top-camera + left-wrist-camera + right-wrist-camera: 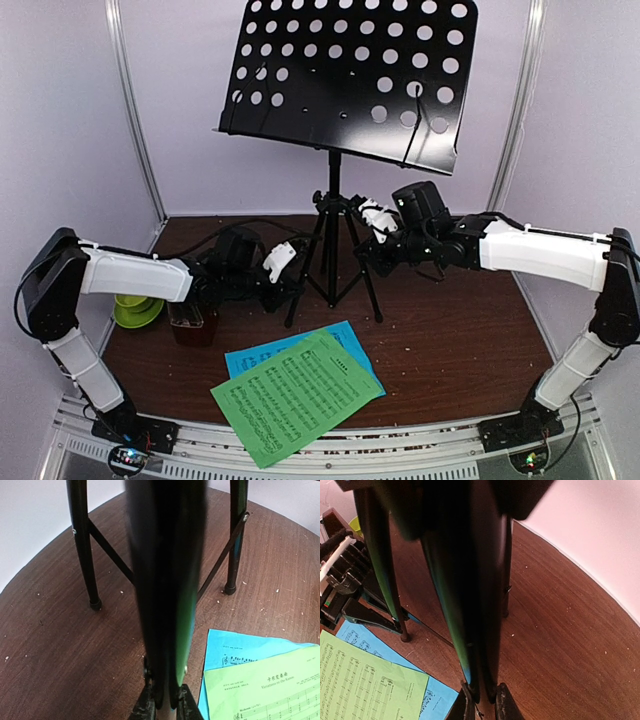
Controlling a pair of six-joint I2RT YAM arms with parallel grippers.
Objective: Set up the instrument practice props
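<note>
Black perforated music stand [345,75] stands upright on its tripod toward 12 o'clock on the brown table [460,330]. The left gripper [287,268] is clamped on the leg at the stand's 8 o'clock and the right gripper [368,228] is clamped on a leg at its 3 o'clock, and each wrist view shows both fingers pressed against a black tube. Toward 6 o'clock the green sheet [300,395] lies overlapping the blue sheet [345,335], and the metronome [192,322] sits near 9 o'clock.
</note>
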